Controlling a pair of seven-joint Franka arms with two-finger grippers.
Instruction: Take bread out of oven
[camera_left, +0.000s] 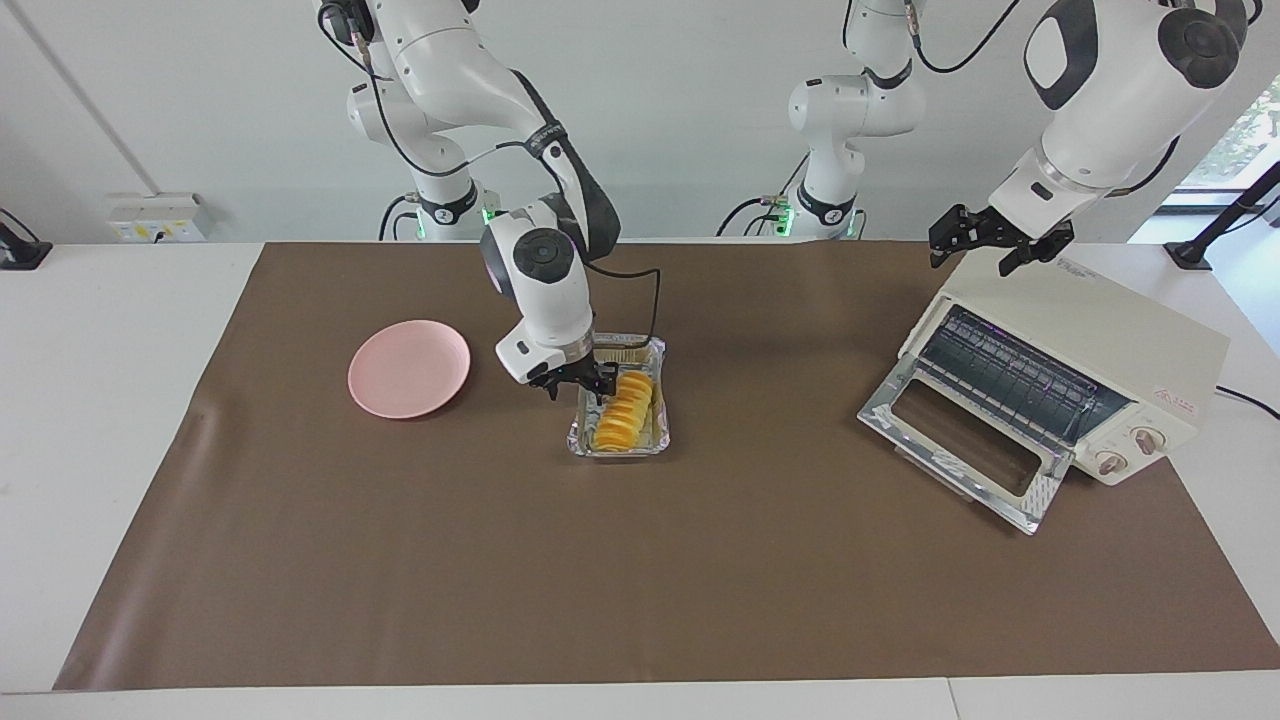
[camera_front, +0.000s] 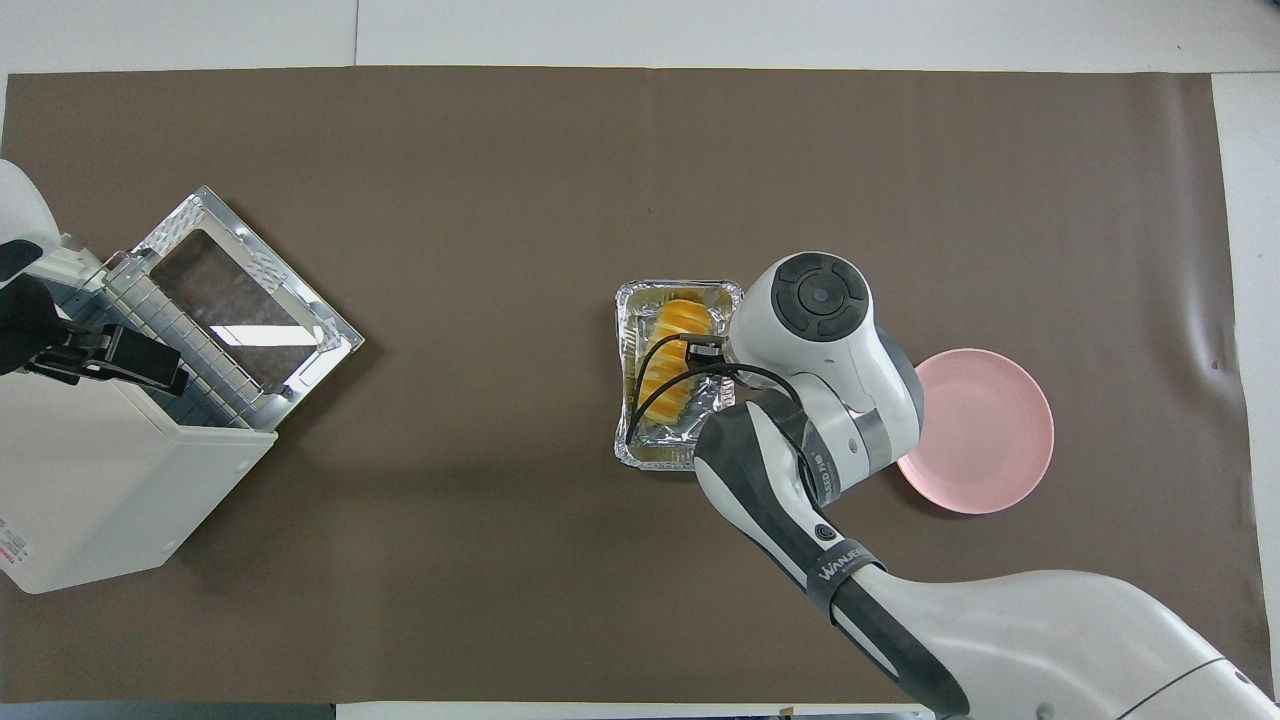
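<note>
The golden ridged bread (camera_left: 625, 410) (camera_front: 668, 370) lies in a crinkled foil tray (camera_left: 618, 453) (camera_front: 660, 460) mid-table, outside the oven. My right gripper (camera_left: 578, 387) is down at the tray's side toward the pink plate, right beside the bread; its wrist hides it from overhead. The cream oven (camera_left: 1100, 330) (camera_front: 90, 480) stands at the left arm's end of the table. Its glass door (camera_left: 960, 440) (camera_front: 245, 300) is folded down and the rack is bare. My left gripper (camera_left: 975, 250) hangs open over the oven's top corner, holding nothing.
A round pink plate (camera_left: 408, 368) (camera_front: 975, 430) rests on the brown mat toward the right arm's end, beside the tray. The right arm's black cable loops over the tray. The oven's two knobs (camera_left: 1130, 452) face away from the robots.
</note>
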